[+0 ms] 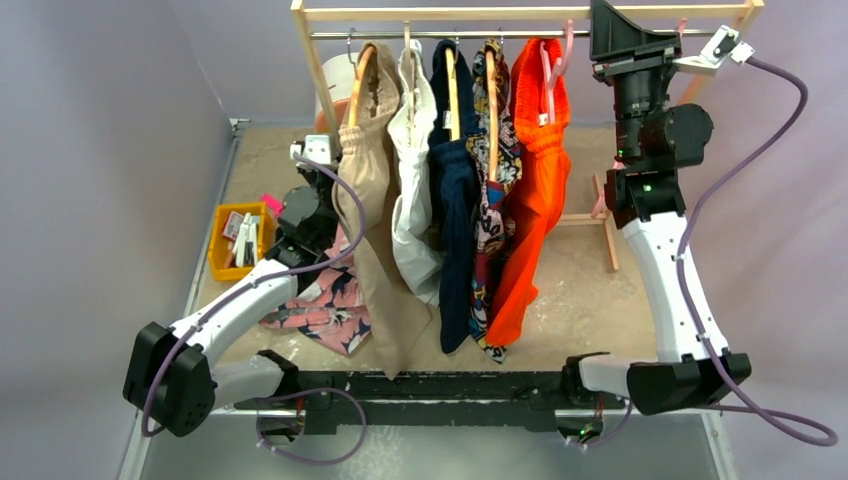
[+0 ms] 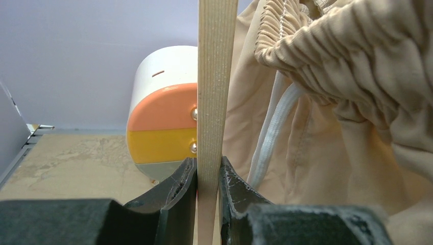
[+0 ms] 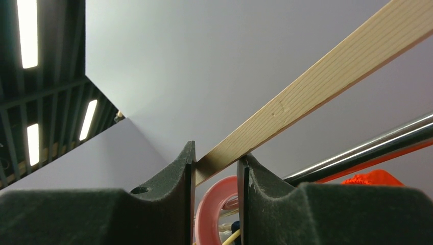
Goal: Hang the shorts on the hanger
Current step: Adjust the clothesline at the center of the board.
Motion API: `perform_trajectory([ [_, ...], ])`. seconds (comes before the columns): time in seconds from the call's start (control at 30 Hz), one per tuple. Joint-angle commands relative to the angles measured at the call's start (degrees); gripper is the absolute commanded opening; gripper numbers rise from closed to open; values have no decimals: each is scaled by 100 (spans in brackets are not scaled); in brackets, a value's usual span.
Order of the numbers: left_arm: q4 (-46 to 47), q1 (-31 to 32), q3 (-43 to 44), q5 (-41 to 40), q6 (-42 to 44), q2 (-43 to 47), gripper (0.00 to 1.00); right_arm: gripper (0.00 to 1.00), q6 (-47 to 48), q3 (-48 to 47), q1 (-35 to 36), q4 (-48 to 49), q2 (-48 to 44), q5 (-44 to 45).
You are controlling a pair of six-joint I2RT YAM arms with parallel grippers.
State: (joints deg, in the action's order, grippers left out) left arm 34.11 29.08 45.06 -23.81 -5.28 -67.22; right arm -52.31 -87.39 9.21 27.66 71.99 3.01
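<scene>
While shorts [image 1: 322, 305] lie on tan tabletop [image 1: 580, 290], left end effector [image 2: 207, 171] apparently pinches rack post [image 2: 217, 76]; right end effector [image 3: 215, 158]: gripping wooden rack bar.

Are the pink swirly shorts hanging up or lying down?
Lying down: the shorts lie crumpled on the table.

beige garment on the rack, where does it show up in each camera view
top external: beige garment hangs leftmost on the rail.
left wrist: fills the right half.
right wrist: not in it.
shared landmark: wooden rack frame, in all three views.
</scene>
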Motion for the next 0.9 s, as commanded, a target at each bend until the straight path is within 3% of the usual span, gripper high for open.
perform_trajectory([
  [0.0,1141,94,29,95,-101,45,0,0,898,0,-196,1787,49,-1659],
  [0.6,1669,255,324,-211,129,-556,0,0,222,-133,-958,3706,1345,-2838],
  [0.87,1871,264,440,-325,221,-789,0,0,57,-592,-1022,3998,1959,-3067],
])
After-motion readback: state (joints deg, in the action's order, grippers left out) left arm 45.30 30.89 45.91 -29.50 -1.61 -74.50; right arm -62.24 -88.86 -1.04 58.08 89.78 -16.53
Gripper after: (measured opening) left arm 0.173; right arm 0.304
